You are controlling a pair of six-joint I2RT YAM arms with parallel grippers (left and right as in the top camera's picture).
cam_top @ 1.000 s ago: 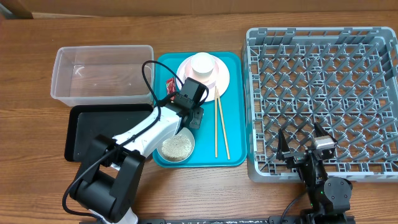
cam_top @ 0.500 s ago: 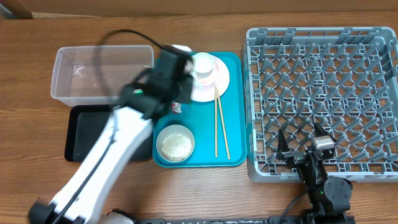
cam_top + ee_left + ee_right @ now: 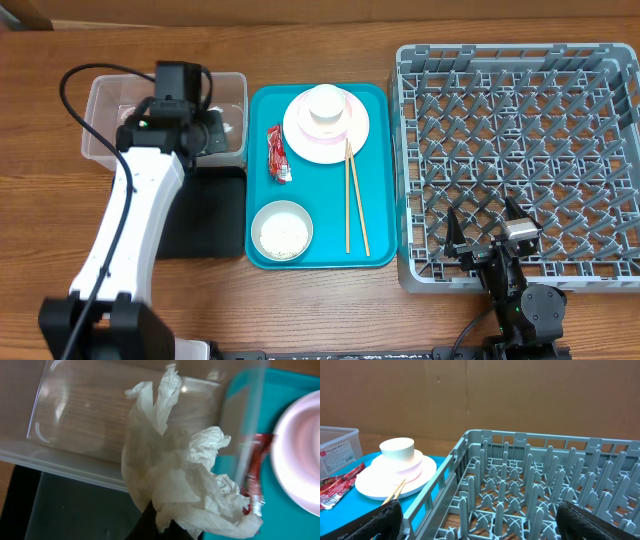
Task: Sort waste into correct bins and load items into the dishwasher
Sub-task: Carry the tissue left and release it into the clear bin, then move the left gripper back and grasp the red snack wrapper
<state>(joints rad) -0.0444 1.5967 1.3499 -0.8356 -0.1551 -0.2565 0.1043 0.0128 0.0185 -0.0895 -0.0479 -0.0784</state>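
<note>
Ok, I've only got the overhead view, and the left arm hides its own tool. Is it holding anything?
Observer: Yes. The left wrist view shows a crumpled white napkin pinched in the left tool.
Operator: Is it hanging over the tub?
Observer: Mostly. In that view it hangs in front of the right end of the clear tub, but its lower folds cross the tub wall and overlap the edge of the teal tray by the red wrapper.
</note>
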